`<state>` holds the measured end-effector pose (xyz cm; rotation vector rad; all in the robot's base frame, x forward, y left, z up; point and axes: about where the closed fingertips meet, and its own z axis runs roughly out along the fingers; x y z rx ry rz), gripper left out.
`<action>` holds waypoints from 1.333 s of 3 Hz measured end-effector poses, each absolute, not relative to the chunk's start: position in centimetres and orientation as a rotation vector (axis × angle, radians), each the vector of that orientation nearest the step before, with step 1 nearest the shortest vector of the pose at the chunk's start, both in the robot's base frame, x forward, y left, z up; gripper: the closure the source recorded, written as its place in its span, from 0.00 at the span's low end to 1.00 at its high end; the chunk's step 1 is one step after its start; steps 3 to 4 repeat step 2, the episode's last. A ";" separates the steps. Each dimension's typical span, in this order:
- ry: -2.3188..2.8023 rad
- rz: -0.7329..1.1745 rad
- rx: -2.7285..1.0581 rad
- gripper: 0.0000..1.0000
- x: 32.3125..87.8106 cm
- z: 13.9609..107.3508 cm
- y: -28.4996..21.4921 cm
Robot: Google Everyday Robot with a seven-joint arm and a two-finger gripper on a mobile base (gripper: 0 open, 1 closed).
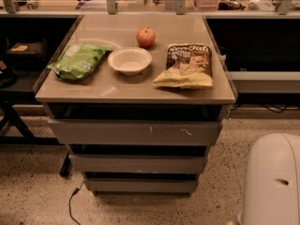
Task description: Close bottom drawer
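Under the tan tabletop (131, 89), three grey-brown drawer fronts step down one below the other, each narrower than the one above. Lowest and narrowest is the bottom drawer (140, 185), a plain flat front with no handle, sitting just above the speckled floor (33, 191) with a dark gap along its upper edge. How far it stands out from the cabinet cannot be told from this angle. Above it is the middle drawer (138, 164), also plain, and above that the top drawer (136, 132), the widest, with pale scratches right of its centre. On the tabletop a green bag (77, 60) lies at the left and a white bowl (130, 60) stands just beside it. A red apple (146, 37) sits farther back behind the bowl, and a chip bag (185, 65) lies flat at the right. A dark cable (71, 203) trails across the floor near the cabinet's left foot. At the near right corner rises the robot's rounded white housing (274, 182), well apart from the drawers. The gripper itself lies outside the view, so whether it is released or clenched cannot be told.
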<state>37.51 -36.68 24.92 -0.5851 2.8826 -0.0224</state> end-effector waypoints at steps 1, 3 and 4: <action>3.140 -0.129 -0.225 0.00 24.5 25.3 -44.6; 3.249 -0.193 0.071 0.00 14.3 26.8 -48.5; 3.249 -0.193 0.071 0.00 14.3 26.8 -48.5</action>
